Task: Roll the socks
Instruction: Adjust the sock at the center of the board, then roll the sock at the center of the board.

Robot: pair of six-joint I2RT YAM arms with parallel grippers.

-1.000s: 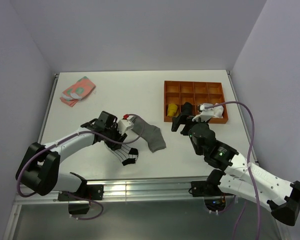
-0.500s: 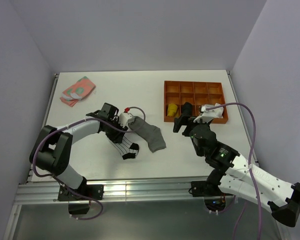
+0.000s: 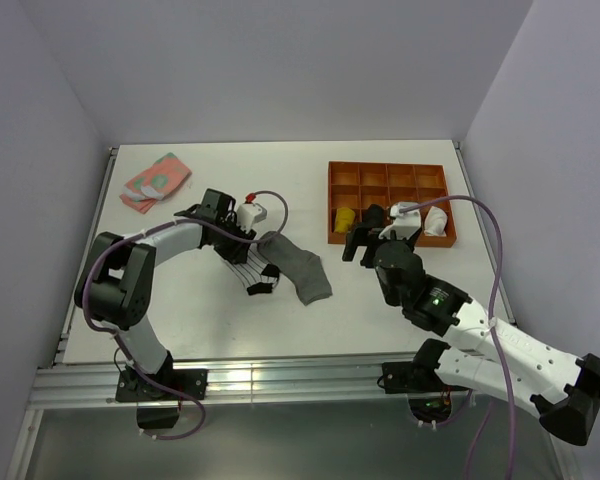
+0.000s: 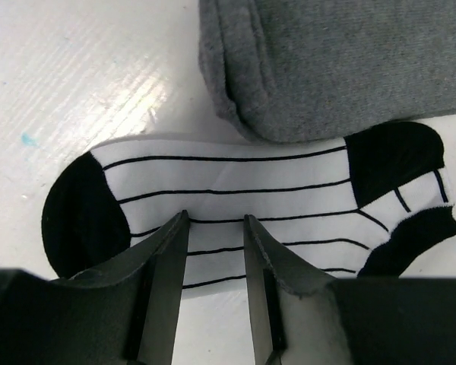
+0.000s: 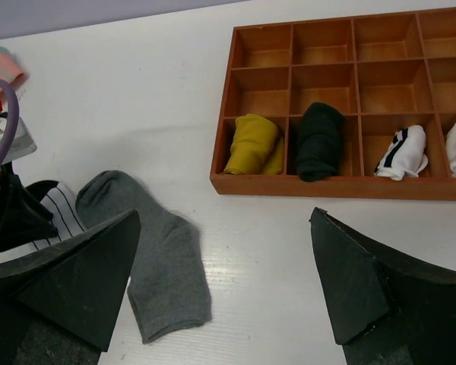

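Note:
The white striped sock (image 4: 235, 190) with black toe, heel and cuff lies flat on the table, also in the top view (image 3: 255, 277). The grey sock (image 3: 302, 268) lies right beside it, its toe end (image 4: 327, 61) touching the striped sock's far edge. My left gripper (image 4: 216, 220) sits low over the striped sock's near edge, jaws only slightly apart, with flat sock and bare table showing in the gap. In the top view the left gripper (image 3: 246, 262) is at that sock's left end. My right gripper (image 5: 224, 217) is wide open and empty, right of the grey sock (image 5: 159, 266).
An orange compartment tray (image 3: 388, 166) stands at the back right, its front wall (image 5: 327, 187) near the right gripper. It holds a yellow bundle (image 5: 254, 143), a black bundle (image 5: 318, 141) and a white-and-black bundle (image 5: 401, 152). A pink and green sock pair (image 3: 155, 181) lies at the back left.
My left gripper and the striped sock have moved away from the near edge, up against the grey sock. The right gripper has barely moved.

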